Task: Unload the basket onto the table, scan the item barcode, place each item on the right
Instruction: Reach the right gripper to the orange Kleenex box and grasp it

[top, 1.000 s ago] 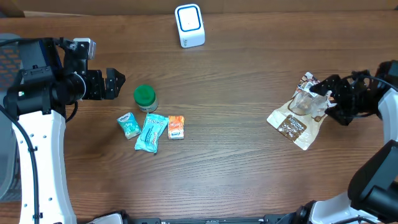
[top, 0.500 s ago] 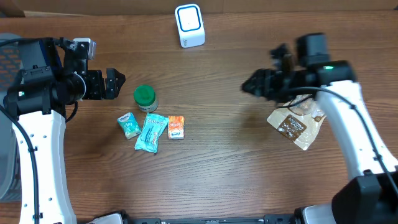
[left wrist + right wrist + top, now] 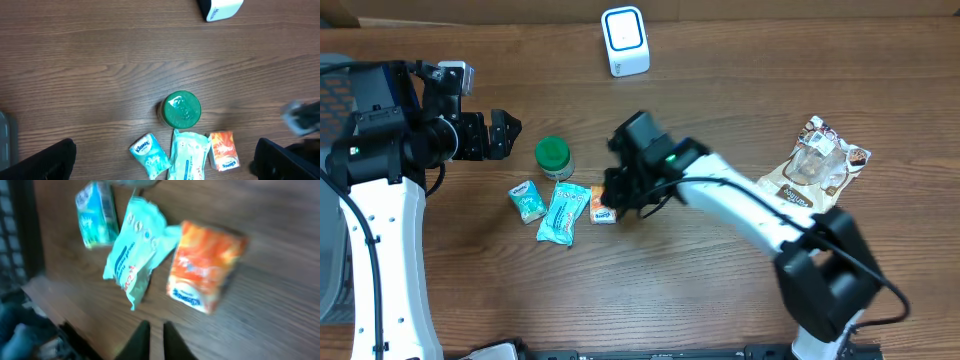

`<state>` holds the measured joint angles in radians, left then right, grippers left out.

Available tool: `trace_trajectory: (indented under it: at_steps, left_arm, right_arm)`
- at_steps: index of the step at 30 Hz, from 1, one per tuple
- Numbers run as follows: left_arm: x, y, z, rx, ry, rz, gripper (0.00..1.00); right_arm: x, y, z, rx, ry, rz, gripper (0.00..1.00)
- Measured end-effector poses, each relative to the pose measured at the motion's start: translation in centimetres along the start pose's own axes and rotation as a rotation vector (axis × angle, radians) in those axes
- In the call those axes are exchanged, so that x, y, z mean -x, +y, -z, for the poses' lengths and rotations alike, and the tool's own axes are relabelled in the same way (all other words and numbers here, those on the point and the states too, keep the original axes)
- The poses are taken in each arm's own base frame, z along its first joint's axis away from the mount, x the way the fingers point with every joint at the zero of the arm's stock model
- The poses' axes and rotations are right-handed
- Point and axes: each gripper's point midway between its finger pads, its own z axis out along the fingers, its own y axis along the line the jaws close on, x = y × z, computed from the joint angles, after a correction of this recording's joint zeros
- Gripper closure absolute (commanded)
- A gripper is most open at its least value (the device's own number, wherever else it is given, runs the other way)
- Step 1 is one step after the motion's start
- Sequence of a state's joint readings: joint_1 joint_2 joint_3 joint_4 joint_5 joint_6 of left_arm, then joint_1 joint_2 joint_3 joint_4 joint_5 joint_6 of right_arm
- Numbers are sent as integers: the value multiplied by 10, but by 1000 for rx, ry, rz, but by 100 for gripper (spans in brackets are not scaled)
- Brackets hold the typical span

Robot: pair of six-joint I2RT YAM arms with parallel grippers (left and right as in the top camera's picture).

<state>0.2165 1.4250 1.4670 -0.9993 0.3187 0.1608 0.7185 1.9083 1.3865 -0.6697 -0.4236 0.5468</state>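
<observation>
From above, the right claw [image 3: 618,197] hangs over the bench [image 3: 720,300], right beside the orange packet [image 3: 604,204]. Its own camera shows what that view hides: fingers [image 3: 139,342] clenched together on nothing, with the packet just ahead. The left claw [image 3: 506,134] gapes wide. Its camera makes "Kleenex" readable on the blue pack [image 3: 149,156]. The white scanner [image 3: 625,41] stands well apart from both.

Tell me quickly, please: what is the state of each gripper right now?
Left gripper: open, holding nothing.
Right gripper: closed, holding nothing.
</observation>
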Motion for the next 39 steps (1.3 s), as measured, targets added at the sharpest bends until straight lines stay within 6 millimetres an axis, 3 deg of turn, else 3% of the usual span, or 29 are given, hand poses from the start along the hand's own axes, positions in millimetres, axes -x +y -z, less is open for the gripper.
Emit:
trace_trajectory:
  at_steps: [11, 14, 17, 25, 30, 35, 39]
  left_arm:
    - [0, 0, 0, 0, 0, 0, 0]
    - [0, 0, 0, 0, 0, 0, 0]
    - [0, 0, 0, 0, 0, 0, 0]
    - [0, 0, 0, 0, 0, 0, 0]
    - [0, 0, 0, 0, 0, 0, 1]
    - [0, 0, 0, 0, 0, 0, 0]
    - [0, 0, 0, 0, 0, 0, 1]
  right_arm:
    - [-4, 17, -61, -51, -70, -30, 96]
    - [-13, 12, -73, -80, -52, -31, 96]
    - [-22, -7, -79, -162, -25, -56, 96]
    - [-15, -64, -57, -299, 3, -172, 96]
    - [9, -102, -34, -325, -19, -217, 93]
    - [38, -145, -8, -331, -69, -252, 96]
    - [43, -169, 12, -344, -51, -298, 96]
